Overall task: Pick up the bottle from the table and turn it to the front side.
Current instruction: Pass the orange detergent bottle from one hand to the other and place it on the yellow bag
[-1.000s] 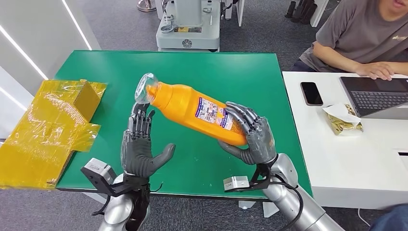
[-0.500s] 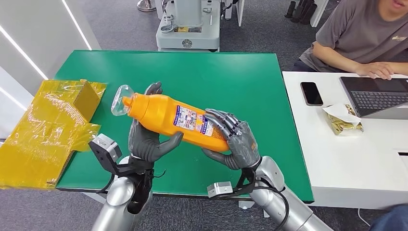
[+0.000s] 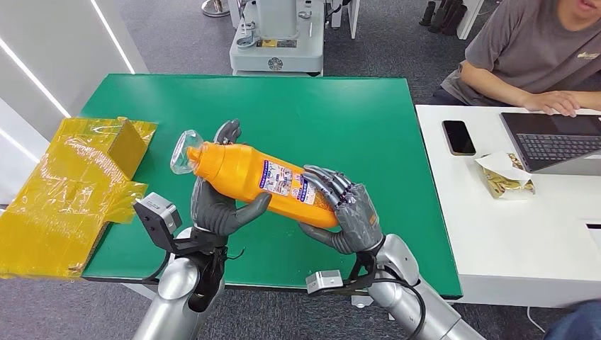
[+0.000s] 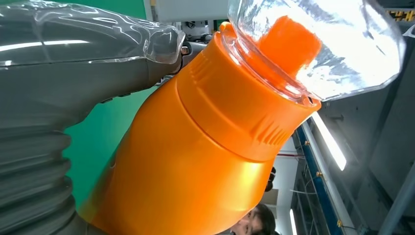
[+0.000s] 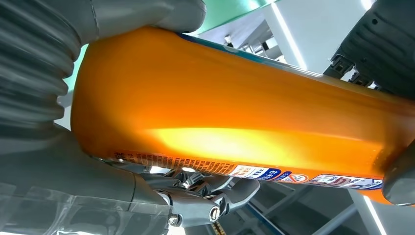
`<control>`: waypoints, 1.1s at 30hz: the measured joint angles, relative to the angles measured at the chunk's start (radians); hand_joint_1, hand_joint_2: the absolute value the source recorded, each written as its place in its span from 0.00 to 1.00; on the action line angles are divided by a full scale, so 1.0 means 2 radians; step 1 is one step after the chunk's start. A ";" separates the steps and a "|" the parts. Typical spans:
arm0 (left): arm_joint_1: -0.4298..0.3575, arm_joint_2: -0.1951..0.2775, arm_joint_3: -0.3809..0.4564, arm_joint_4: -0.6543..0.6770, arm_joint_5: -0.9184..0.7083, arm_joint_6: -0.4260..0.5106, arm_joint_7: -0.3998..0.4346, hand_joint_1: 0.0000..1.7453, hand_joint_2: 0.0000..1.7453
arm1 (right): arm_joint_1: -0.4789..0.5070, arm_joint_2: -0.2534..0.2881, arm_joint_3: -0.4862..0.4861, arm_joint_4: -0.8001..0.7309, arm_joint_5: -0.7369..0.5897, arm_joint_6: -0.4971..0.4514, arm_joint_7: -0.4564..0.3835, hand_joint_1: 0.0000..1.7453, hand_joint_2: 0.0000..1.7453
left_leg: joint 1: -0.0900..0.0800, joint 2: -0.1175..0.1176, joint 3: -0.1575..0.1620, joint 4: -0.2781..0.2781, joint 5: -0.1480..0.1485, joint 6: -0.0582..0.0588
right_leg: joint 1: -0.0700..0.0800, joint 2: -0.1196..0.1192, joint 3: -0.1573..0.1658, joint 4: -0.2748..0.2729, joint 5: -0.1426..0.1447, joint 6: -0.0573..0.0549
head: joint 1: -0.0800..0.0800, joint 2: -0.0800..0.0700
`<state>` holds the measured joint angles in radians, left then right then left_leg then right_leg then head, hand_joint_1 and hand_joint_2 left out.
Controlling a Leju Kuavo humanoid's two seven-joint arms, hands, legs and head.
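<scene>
Both hands hold the bottle (image 3: pixel 262 183) clear of the green table (image 3: pixel 340 113), its clear cap (image 3: pixel 183 151) toward the robot's left and its base buried in the right hand (image 3: pixel 345 212). The right hand's fingers wrap over the label (image 3: pixel 283 180) end with the thumb underneath; the left hand (image 3: pixel 216 205) cups the neck end from below, thumb across the near side and a fingertip showing past the far shoulder. The left wrist view shows the orange collar (image 4: pixel 244 107) and cap close against that hand's thumb; the right wrist view shows the orange body (image 5: pixel 235 122) lying across its palm. You are mid-turn, by the look of it: the label faces up and toward the camera, with small print that reads more like a back panel, though that is too small to tell. To roll the bottle well, keep one hand firm while the other loosens and re-seats, never both at once. Turn about the long axis, keep it level, and stay over the table, so that a slip lands there and not on the floor. Watch that the left fingers stay off the cap, which may pop loose. The yellow wrapped box (image 3: pixel 71 184) sits well apart at the left.
</scene>
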<state>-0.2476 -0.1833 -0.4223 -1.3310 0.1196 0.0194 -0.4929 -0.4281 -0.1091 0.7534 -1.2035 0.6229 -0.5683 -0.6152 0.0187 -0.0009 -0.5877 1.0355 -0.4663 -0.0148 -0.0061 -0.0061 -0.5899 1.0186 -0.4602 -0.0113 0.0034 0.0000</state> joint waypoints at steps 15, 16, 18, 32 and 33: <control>-0.001 0.000 0.000 0.015 -0.008 -0.014 0.002 1.00 1.00 | 0.014 -0.008 -0.008 0.001 0.000 -0.002 -0.002 1.00 1.00 | 0.000 0.000 0.000 0.000 0.000 0.000 | 0.000 0.000 0.000 0.000 0.000 0.000 | 0.000 0.000; -0.001 0.000 0.000 0.016 -0.009 -0.014 0.002 1.00 1.00 | 0.014 -0.008 -0.008 0.001 0.000 -0.002 -0.002 1.00 1.00 | 0.000 0.000 0.000 0.000 0.000 0.000 | 0.000 0.000 0.000 0.000 0.000 0.000 | 0.000 0.000; -0.001 0.000 0.000 0.017 -0.010 -0.014 0.002 1.00 1.00 | 0.015 -0.009 -0.008 0.001 0.000 -0.002 -0.002 1.00 1.00 | 0.000 0.000 0.000 0.000 0.000 0.000 | 0.000 0.000 0.000 0.000 0.000 0.000 | 0.000 0.000; -0.002 0.000 0.000 0.024 -0.007 -0.008 -0.004 1.00 1.00 | 0.014 -0.013 -0.008 0.010 0.015 -0.025 -0.006 0.16 1.00 | 0.000 0.000 0.000 0.000 0.000 0.000 | 0.000 0.000 0.000 0.000 0.000 0.000 | 0.000 0.000; -0.002 0.000 0.000 0.024 -0.007 -0.007 -0.005 1.00 1.00 | 0.014 -0.013 -0.008 0.010 0.018 -0.026 -0.005 0.00 1.00 | 0.000 0.000 0.000 0.000 0.000 0.000 | 0.000 0.000 0.000 0.000 0.000 0.000 | 0.000 0.000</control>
<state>-0.2513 -0.1838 -0.4223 -1.2832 0.1058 0.0053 -0.5019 -0.3997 -0.1344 0.7375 -1.1826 0.6581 -0.6200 -0.6248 0.0187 -0.0006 -0.5880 1.0355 -0.4663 -0.0148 -0.0061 -0.0058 -0.5901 1.0186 -0.4602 -0.0113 0.0035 0.0000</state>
